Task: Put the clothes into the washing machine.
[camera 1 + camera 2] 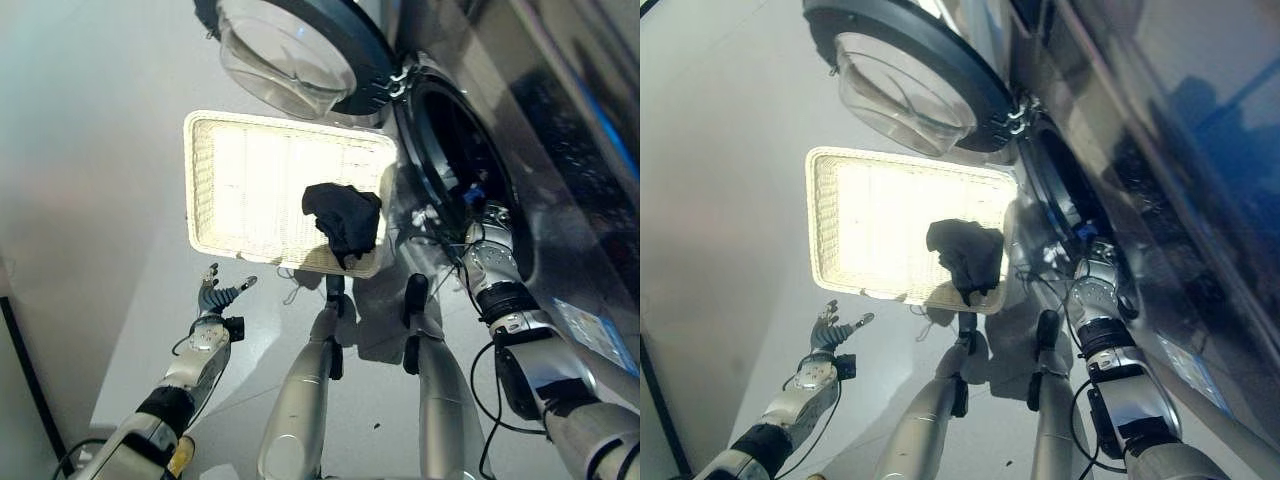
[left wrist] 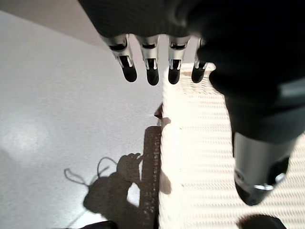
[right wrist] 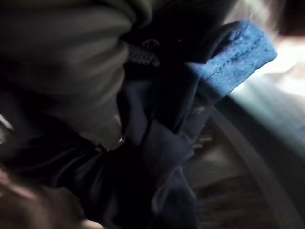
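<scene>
One white laundry basket stands on the pale grey floor, left of the washing machine. It holds one dark garment, bunched in its near right corner and draped partly over the rim.

One round door, dark-rimmed with a clear bowl, hangs swung open at the far side, above the basket's far right corner and beside the drum opening.

Left hand: low at near left, just off the basket's near rim, apart from it; the fingers are straight and slightly spread, with nothing between them. The left wrist view shows the woven basket wall beyond the fingertips.

Right hand: at the lower edge of the drum opening, its wrist at the door seal. A bit of blue cloth shows just beyond it inside the opening. The right wrist view shows a dark navy garment with a blue hem close against the hand, probably inside the drum; whether the fingers are curled round it cannot be told.

Nothing lies between the basket and the drum opening except the machine's front rim.
</scene>
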You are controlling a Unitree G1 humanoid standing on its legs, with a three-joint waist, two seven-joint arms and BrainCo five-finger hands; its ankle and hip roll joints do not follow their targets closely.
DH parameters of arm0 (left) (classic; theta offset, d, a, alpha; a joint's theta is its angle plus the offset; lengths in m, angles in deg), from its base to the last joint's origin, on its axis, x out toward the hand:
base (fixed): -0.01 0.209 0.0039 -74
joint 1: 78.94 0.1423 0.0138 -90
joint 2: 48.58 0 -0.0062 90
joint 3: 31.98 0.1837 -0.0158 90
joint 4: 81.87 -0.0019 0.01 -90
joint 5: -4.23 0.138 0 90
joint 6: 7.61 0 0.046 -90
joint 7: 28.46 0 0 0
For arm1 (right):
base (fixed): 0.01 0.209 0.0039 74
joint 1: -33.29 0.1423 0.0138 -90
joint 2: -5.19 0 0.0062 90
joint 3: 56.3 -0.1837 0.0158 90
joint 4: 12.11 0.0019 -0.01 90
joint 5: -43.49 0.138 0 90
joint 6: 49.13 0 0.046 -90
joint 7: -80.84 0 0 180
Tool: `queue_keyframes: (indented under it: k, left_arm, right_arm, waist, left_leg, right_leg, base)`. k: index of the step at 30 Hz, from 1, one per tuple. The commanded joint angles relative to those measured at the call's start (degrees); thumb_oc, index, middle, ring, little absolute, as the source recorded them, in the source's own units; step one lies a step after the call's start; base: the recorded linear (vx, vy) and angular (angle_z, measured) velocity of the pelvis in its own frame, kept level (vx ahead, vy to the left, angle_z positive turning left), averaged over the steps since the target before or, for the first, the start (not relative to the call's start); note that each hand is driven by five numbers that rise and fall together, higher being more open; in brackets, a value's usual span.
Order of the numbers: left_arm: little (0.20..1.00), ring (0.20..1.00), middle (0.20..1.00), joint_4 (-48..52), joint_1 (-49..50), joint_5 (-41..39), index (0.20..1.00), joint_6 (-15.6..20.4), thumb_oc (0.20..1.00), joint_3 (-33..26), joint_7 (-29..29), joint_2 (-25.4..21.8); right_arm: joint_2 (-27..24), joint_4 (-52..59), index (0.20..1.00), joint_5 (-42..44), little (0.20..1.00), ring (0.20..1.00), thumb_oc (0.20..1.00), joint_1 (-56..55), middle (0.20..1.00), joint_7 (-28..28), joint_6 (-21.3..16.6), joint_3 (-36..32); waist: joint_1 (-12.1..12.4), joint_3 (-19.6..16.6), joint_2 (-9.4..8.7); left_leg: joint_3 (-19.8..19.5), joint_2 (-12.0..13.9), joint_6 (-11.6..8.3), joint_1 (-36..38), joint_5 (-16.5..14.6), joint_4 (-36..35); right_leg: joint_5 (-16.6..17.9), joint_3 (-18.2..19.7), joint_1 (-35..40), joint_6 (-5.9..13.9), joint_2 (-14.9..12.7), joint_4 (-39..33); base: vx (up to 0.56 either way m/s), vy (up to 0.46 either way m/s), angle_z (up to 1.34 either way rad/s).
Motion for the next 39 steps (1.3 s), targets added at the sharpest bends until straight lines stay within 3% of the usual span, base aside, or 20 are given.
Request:
queue_keyframes:
  k: [1,3,4,5,6,7,8,11,16,17,26,39]
  left_arm:
    - [1.0,1.0,1.0,0.31,1.31,-1.39,1.0,-0.62,1.0,-3.4,-0.86,-1.56]
    - [1.0,1.0,1.0,0.17,0.91,-1.86,1.0,-0.52,1.0,-3.65,-0.88,-1.51]
    - [1.0,1.0,1.0,0.34,0.35,-2.1,1.0,-0.59,1.0,-3.77,-0.58,-1.68]
    - [1.0,1.0,1.0,0.54,0.1,-2.09,1.0,-0.57,1.0,-3.92,-0.2,-1.54]
    - [1.0,1.0,1.0,0.47,-0.56,-1.44,1.0,-0.12,1.0,-3.71,1.17,-1.1]
    - [1.0,1.0,1.0,0.52,-0.84,-1.13,1.0,0.13,1.0,-3.72,1.5,-1.09]
    - [1.0,1.0,1.0,0.36,-1.75,-0.7,1.0,0.72,1.0,-3.47,2.45,-1.08]
    - [1.0,1.0,1.0,-0.53,-4.35,2.86,1.0,2.54,1.0,-2.98,4.92,-0.77]
    - [1.0,1.0,1.0,-1.23,-8.15,9.16,1.0,2.47,1.0,-1.95,7.8,-0.2]
    - [1.0,1.0,1.0,-1.47,-10.56,11.99,1.0,1.83,1.0,-0.95,9.02,0.04]
    - [1.0,1.0,1.0,-6.9,-20.26,18.92,1.0,-5.19,1.0,2.41,9.82,3.19]
    - [1.0,1.0,1.0,-23.54,-33.44,22.64,1.0,-14.62,1.0,6.36,3.12,4.23]
  right_arm:
    - [-18.87,8.33,1.0,-0.53,1.0,1.0,1.0,3.58,1.0,-6.94,-9.11,-6.08]
    - [-19.27,6.08,1.0,-0.53,1.0,1.0,1.0,3.13,1.0,-4.51,-3.0,-5.23]
    - [-19.49,3.45,1.0,-0.53,1.0,1.0,1.0,1.85,1.0,-1.31,3.38,-3.37]
    - [-19.54,1.3,1.0,-1.42,1.0,1.0,1.0,1.33,1.0,-0.32,7.19,-1.78]
    - [-17.91,-1.89,1.0,-10.75,1.0,1.0,1.0,-0.43,1.0,6.18,16.57,0.75]
    - [-17.62,-2.36,1.0,-12.41,1.0,1.0,1.0,-0.74,1.0,7.14,19.29,1.23]
    - [-16.73,-5.83,1.0,-13.42,1.0,1.0,1.0,-1.64,1.0,5.19,24.43,3.48]
    - [-14.29,-11.57,1.0,-20.71,1.0,1.0,1.0,-4.31,1.0,-0.74,31.18,8.69]
    - [-11.47,-14.16,1.0,-29.45,1.0,1.0,1.0,-5.97,1.0,-5.49,33.12,13.17]
    - [-10.35,-14.48,1.0,-35.12,1.0,1.0,1.0,-6.41,1.0,-6.4,33.01,15.15]
    - [-5.84,-10.95,1.0,-53.17,1.0,1.0,1.0,-10.62,1.0,-3.86,33.59,25.03]
    - [-3.63,-3.48,1.0,-59.33,1.0,1.0,1.0,-19.75,1.0,-2.5,35.36,35.59]
  waist:
    - [-8.3,-0.94,1.45]
    - [-8.54,-0.94,1.65]
    - [-8.69,-0.94,1.68]
    - [-8.73,-0.94,1.76]
    - [-8.77,-0.94,1.63]
    - [-8.78,-0.94,1.53]
    - [-8.67,-0.94,1.15]
    - [-8.39,-0.94,0.06]
    - [-8.54,-0.94,-0.95]
    - [-8.83,-0.94,-1.42]
    - [-11.74,-0.94,-4.06]
    - [-19.58,-0.94,-9.7]
  left_leg:
    - [0.0,-5.0,0.42,0.0,-7.09,8.41]
    - [0.18,-5.14,0.4,-0.31,-7.06,8.66]
    - [0.5,-5.23,0.44,-0.42,-6.97,8.69]
    - [0.85,-5.21,0.47,-0.44,-6.82,8.62]
    - [0.95,-5.1,0.4,-0.04,-7.35,8.45]
    - [1.05,-5.12,0.42,-0.48,-6.81,8.37]
    - [1.28,-5.02,0.37,-0.87,-6.47,8.11]
    - [1.48,-4.69,0.26,-1.46,-5.97,7.32]
    - [1.58,-4.49,0.09,-2.04,-5.44,6.61]
    - [1.57,-4.49,0.03,-2.53,-5.32,6.61]
    - [2.33,-4.19,-0.21,-4.61,-6.58,8.8]
    - [7.74,-2.82,-0.41,-6.49,-9.53,14.17]
  right_leg:
    - [5.42,-2.59,4.0,3.67,-0.4,-7.8]
    - [5.57,-2.33,3.61,3.79,-0.57,-7.73]
    - [5.71,-2.19,3.48,3.84,-0.67,-7.81]
    - [5.81,-2.15,3.52,3.83,-0.77,-7.98]
    - [5.36,-2.13,4.02,3.99,-0.89,-8.21]
    - [5.97,-2.23,3.69,3.94,-1.03,-8.45]
    - [6.42,-2.44,3.51,3.86,-1.09,-8.88]
    - [6.84,-2.87,3.46,3.76,-0.94,-9.73]
    - [7.26,-2.87,2.99,3.62,-0.46,-10.23]
    - [7.49,-2.65,2.5,3.57,-0.19,-10.4]
    - [7.95,-0.67,0.08,3.44,1.25,-10.55]
    - [7.87,5.01,-3.13,2.74,4.39,-8.89]
  base:
    - [0.01,0.093,0.04]
    - [0.0,0.074,0.03]
    - [-0.01,0.052,0.01]
    - [0.02,0.047,0.03]
    - [0.0,0.0,0.0]
    - [0.0,0.0,0.0]
    - [-0.04,-0.026,-0.05]
    - [-0.03,-0.041,-0.15]
    - [-0.03,-0.022,-0.19]
    - [-0.04,0.008,-0.08]
    - [-0.01,0.039,-0.05]
    - [0.0,0.067,-0.19]
